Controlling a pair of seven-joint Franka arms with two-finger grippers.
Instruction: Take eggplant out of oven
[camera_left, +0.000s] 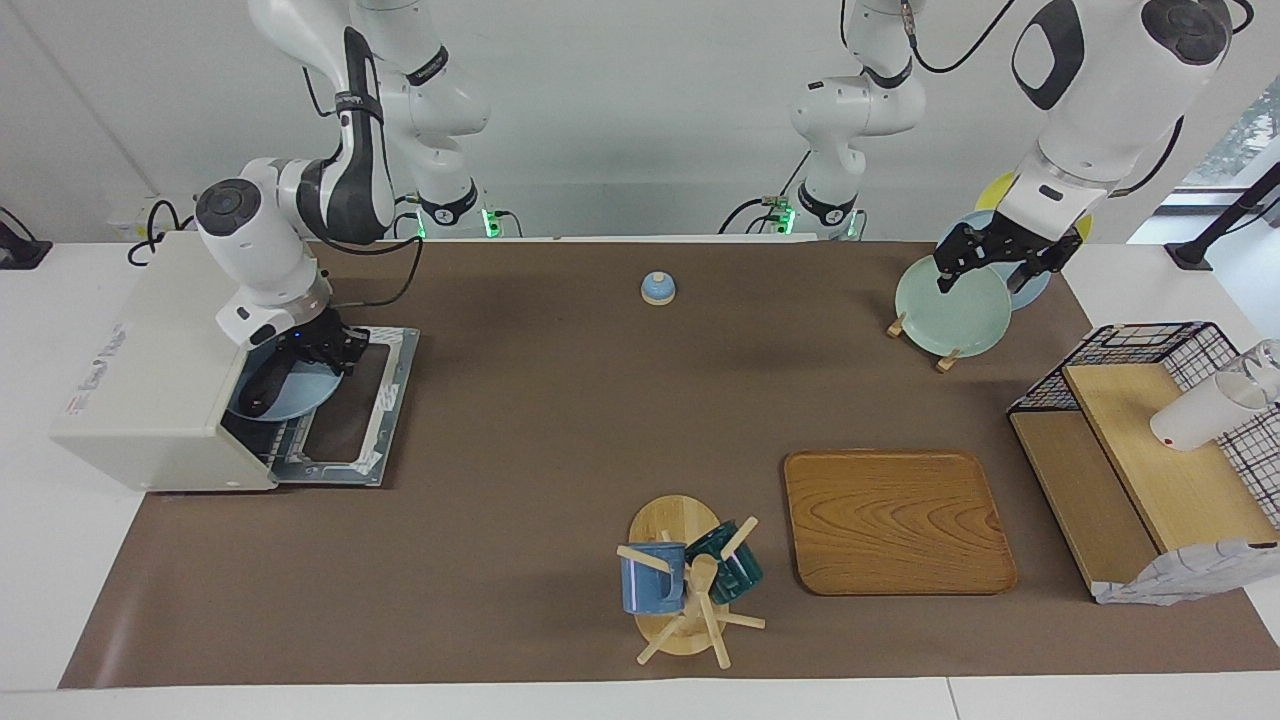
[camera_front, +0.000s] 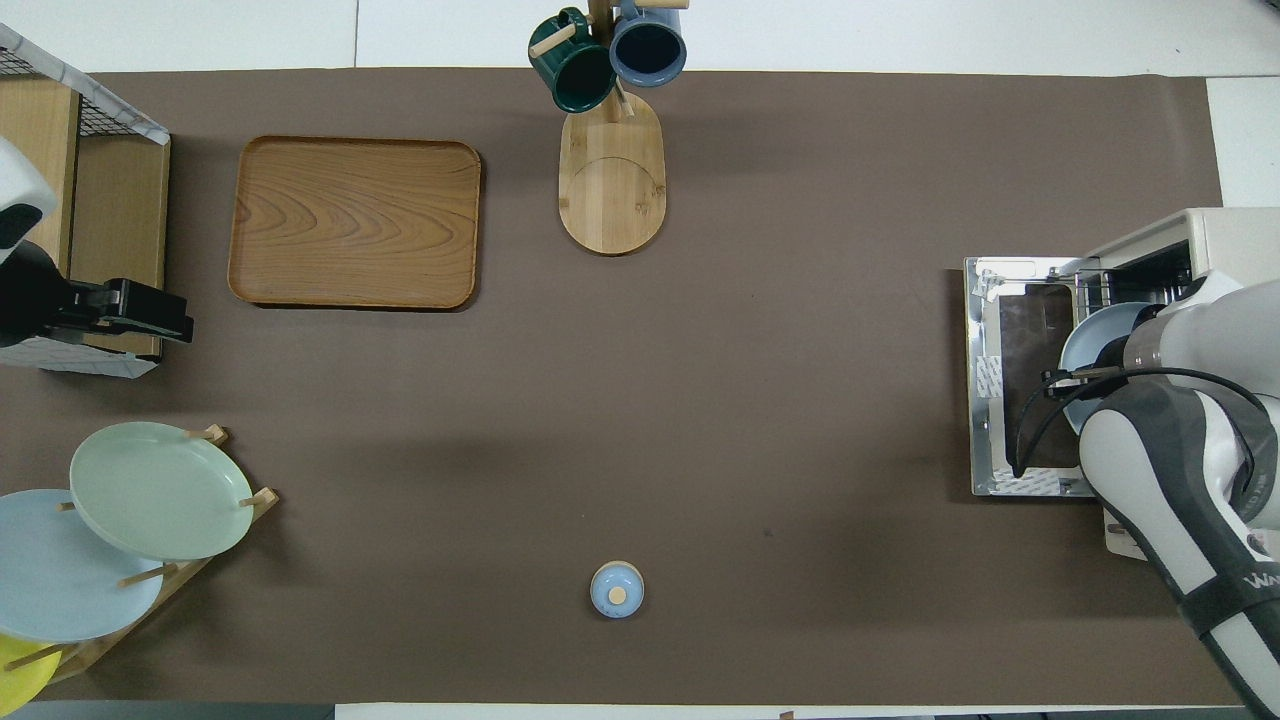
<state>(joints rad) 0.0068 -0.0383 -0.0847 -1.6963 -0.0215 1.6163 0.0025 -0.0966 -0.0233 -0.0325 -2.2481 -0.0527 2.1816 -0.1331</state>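
A: At the right arm's end of the table, oven (camera_left: 160, 370) door folded flat. Eggplant (camera_left: 268, 384) lies on a pale blue plate (camera_left: 300, 392) at the mouth, on the rack.

B: Right hand (camera_left: 318, 348)?

A: Down at the eggplant's stem end, over the plate. Its fingers are nearly shut and still closing; cannot tell whether they hold anything.

B: Left hand (camera_left: 1000, 262)?

A: Waiting high beside the wooden shelf. Fingers wide open.

B: Handling?

A: My guess: light, firm but slightly yielding, glossy skin likely slippery. Curved, so it may roll in a pinch.

B: Where to grip?

A: Across the thicker body near the middle, not the thin stem. Moderate squeeze; mind the plate sliding.
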